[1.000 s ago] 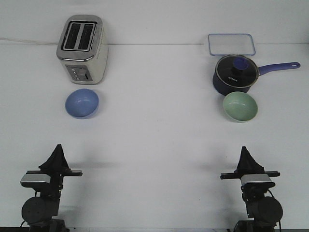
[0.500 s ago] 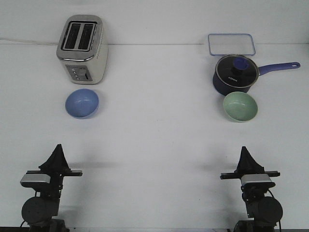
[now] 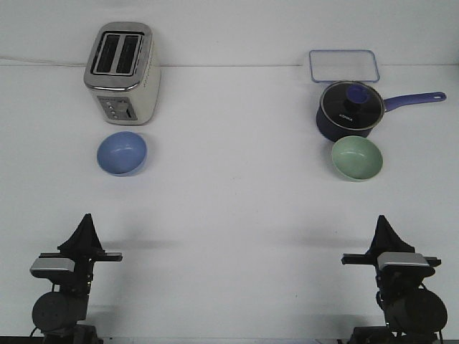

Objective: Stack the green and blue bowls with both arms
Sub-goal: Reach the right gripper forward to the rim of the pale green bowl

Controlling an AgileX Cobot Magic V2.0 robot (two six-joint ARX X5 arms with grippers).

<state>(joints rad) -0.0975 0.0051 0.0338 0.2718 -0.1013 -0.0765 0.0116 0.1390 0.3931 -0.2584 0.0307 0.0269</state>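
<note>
The periwinkle blue bowl (image 3: 122,153) sits upright on the white table at the left, just in front of the toaster. The pale mint green bowl (image 3: 356,158) sits upright at the right, touching or nearly touching the front of the saucepan. My left gripper (image 3: 87,219) rests near the front left edge, fingers together in a point, far in front of the blue bowl. My right gripper (image 3: 384,221) rests near the front right edge, fingers together, far in front of the green bowl. Both are empty.
A silver toaster (image 3: 122,72) stands at the back left. A dark navy saucepan (image 3: 348,110) with a glass lid and a long handle pointing right stands behind the green bowl. A clear rectangular container (image 3: 343,66) lies behind it.
My right arm has shifted to the right by a small amount. The left arm and both bowls have not moved.
</note>
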